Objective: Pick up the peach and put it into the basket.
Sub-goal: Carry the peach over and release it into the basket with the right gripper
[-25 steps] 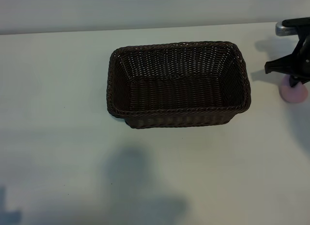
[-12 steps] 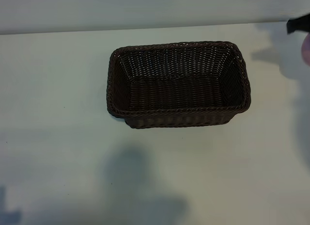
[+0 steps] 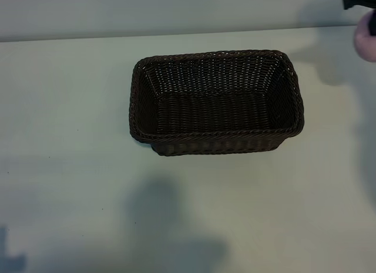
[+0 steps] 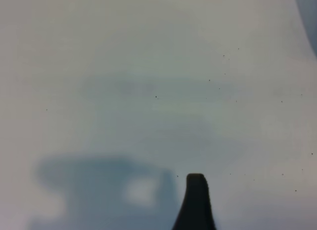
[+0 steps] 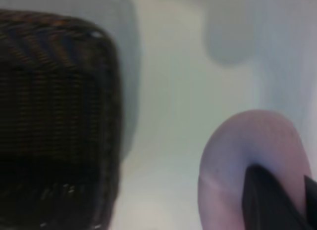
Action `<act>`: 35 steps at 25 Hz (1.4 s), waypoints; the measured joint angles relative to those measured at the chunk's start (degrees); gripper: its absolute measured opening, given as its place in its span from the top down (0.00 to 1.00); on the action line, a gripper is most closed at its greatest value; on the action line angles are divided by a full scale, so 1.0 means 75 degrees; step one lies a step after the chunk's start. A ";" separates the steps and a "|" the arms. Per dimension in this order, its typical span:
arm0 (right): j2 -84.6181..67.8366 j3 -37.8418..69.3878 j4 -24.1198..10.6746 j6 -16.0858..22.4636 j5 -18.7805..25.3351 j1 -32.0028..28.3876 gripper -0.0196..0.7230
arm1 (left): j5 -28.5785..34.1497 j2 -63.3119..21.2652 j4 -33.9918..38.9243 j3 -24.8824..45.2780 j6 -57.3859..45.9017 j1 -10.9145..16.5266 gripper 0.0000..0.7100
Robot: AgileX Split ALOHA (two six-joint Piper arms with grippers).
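**Peach held aloft beside the basket**

At the far right edge of the exterior view, the right gripper is closed on the peach, which shows as a pale-pink curve cut off by the frame, hanging just below the dark fingers and clear of the white table. From the right wrist view the peach fills the space directly ahead of the fingers, one dark fingertip pressed against its pink skin; the fruit's blurred shadow lies on the table farther out. The basket sits off to one side of the fingers, well apart from the fruit, its braided rim and rounded corner in sight.

Seen from outside, the dark-brown wicker basket stands near the middle of the table with nothing inside it.

One dark fingertip of the left gripper shows in the left wrist view, over bare table with only shadow ahead of it; its fingers stand wide apart and hold nothing.
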 joint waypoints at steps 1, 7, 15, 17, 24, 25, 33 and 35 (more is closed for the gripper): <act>0.0000 -0.0021 0.0037 0.0001 -0.0002 0.0152 0.88 | 0.0000 0.0000 0.0000 0.0000 0.0000 0.0000 0.16; 0.0007 -0.0046 0.0136 0.0084 -0.0002 0.1342 0.88 | 0.0000 0.0000 0.0000 0.0000 0.0000 0.0000 0.16; 0.0249 -0.0054 0.0150 0.0394 -0.0373 0.2572 0.88 | 0.0000 0.0000 0.0000 0.0000 0.0000 0.0000 0.16; 0.0384 -0.0054 0.0150 0.0423 -0.0562 0.2781 0.88 | 0.0000 0.0000 0.0000 0.0000 0.0000 0.0000 0.16; 0.1068 -0.0054 0.0178 0.0466 -0.1268 0.3205 0.88 | 0.0000 0.0000 0.0000 0.0000 0.0000 0.0000 0.16; 0.1196 -0.0054 0.0201 0.0466 -0.1374 0.3212 0.88 | 0.0000 0.0000 0.0000 0.0000 0.0005 0.0000 0.16; 0.2168 -0.0060 0.0534 0.0473 -0.2022 0.3212 0.88 | 0.0000 0.0000 0.0000 0.0000 0.0005 0.0000 0.16; 0.2377 -0.0060 0.0562 0.0465 -0.2084 0.3212 0.88 | 0.0000 0.0000 0.0000 0.0000 0.0005 0.0000 0.16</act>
